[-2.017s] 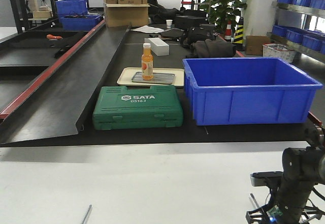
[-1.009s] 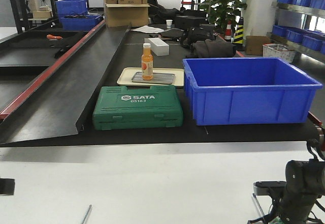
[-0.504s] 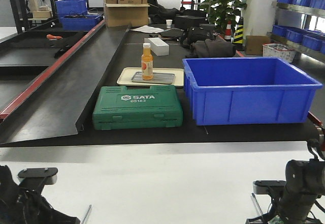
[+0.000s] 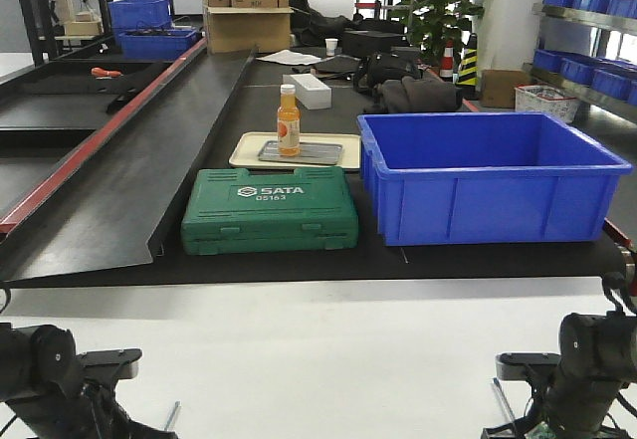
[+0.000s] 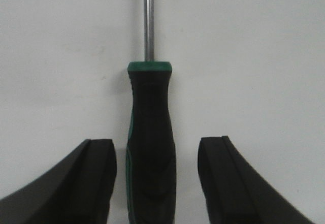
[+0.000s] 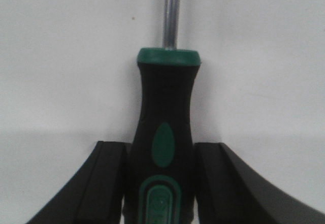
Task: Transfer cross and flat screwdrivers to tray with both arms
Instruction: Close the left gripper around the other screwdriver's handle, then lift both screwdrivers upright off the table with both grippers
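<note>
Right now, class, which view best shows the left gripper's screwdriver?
The left wrist view: the screwdriver fills it, handle between the open left gripper. The front view shows only its shaft tip; the right wrist view, a different screwdriver.

You've got a green SATA case (image 4: pixel 270 210) on the black desk (image 4: pixel 119 200), with a big blue bin (image 4: pixel 478 205) just beside it on the right. Behind the case an orange drink bottle (image 4: pixel 289 122) stands upright over a cream tray (image 4: pixel 247 150). Cardboard boxes (image 4: pixel 248 29) and a potted plant (image 4: pixel 443 6) sit far back.

We are finding the green plastic tool case (image 4: pixel 270 222) left of the blue plastic bin (image 4: pixel 493 210); behind it, the grey metal tray (image 4: pixel 323 153) is lying in the small cream tray (image 4: pixel 244 148), bearing an orange bottle (image 4: pixel 289 120).
</note>
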Robot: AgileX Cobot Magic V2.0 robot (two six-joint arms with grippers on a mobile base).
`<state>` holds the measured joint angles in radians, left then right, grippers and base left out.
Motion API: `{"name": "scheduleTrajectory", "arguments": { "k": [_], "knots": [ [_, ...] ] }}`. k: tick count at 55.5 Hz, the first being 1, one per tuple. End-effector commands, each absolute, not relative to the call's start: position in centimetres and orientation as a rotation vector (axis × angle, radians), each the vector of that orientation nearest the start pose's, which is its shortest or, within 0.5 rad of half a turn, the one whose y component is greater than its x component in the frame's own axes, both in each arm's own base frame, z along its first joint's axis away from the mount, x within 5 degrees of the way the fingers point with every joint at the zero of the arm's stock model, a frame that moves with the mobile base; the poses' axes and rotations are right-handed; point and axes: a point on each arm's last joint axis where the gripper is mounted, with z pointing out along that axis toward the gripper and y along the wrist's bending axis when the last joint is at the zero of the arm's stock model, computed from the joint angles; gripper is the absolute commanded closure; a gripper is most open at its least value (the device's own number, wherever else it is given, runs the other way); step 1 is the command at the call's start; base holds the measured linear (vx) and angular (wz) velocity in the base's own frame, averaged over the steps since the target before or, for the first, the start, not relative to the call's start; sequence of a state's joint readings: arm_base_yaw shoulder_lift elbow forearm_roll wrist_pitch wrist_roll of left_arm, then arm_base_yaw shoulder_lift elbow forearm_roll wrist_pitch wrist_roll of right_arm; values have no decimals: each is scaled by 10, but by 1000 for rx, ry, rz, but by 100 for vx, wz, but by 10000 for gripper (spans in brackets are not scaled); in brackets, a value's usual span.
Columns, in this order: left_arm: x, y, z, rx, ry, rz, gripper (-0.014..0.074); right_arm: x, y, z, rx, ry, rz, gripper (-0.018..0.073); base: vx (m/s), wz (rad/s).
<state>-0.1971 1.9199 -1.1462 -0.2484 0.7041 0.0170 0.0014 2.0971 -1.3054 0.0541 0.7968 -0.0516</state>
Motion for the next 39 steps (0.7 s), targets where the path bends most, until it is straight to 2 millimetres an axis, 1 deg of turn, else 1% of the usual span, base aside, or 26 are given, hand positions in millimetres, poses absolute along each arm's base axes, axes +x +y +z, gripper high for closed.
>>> {"name": "scheduleTrajectory", "arguments": {
  "k": [1,10,17,21,28,29,35,39],
  "knots": [
    [357,-89,158,13,2911,-320,107,392,4,133,1,2990,78,567,0,0],
    [358,-89,139,-1,2968,-311,123,392,4,134,3,2986,79,567,0,0],
    [357,-89,131,-2,2995,-304,182,392,4,134,8,2984,85,567,0,0],
    [357,-89,130,0,2999,-298,270,392,5,134,15,2981,92,567,0,0],
    [356,-88,130,33,3016,-272,547,393,5,134,23,2978,101,567,0,0],
    [355,-88,130,45,3021,-266,603,393,5,134,23,2978,101,567,0,0],
    [352,-94,131,104,3028,-244,603,393,5,135,25,2975,105,567,0,0],
    [351,-98,138,134,3009,-243,602,392,6,142,33,2961,116,567,0,0]
  ]
}}
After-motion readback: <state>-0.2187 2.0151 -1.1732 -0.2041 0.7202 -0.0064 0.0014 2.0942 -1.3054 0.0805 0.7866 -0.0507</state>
